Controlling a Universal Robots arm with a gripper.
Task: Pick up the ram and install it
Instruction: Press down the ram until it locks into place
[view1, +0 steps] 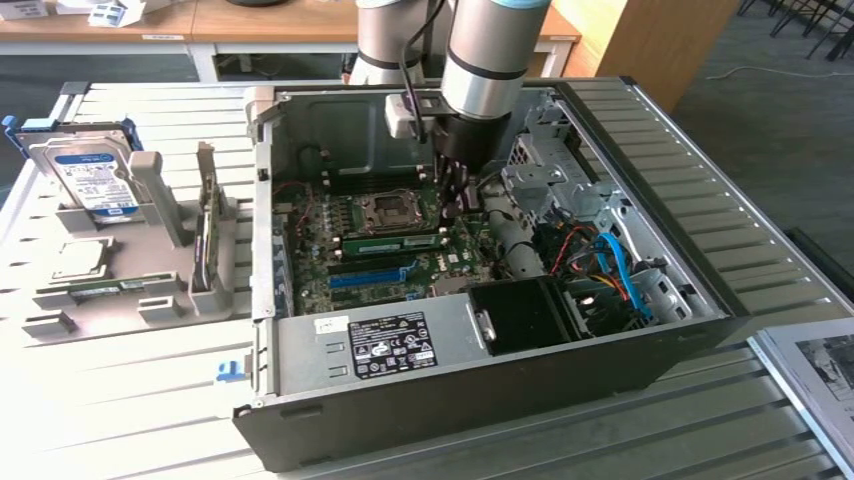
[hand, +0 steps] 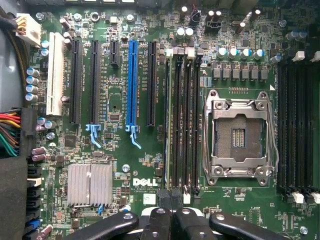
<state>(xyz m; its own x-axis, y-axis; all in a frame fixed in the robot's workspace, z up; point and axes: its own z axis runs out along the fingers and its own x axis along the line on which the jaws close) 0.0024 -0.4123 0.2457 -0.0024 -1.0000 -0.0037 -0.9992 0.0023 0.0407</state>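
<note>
The ram (view1: 395, 243) stands upright in a memory slot on the motherboard (hand: 150, 165), so the install looks done or nearly so. The gripper (hand: 171, 200) hovers above it, fingers pressed together, holding nothing.

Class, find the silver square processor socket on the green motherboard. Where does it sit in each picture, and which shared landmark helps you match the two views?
Exterior view: the silver square processor socket lies inside the open black computer case, beyond the long blue expansion slot.
Wrist view: the socket sits between two banks of black memory slots.
Shared landmark: the long blue expansion slot.
</note>
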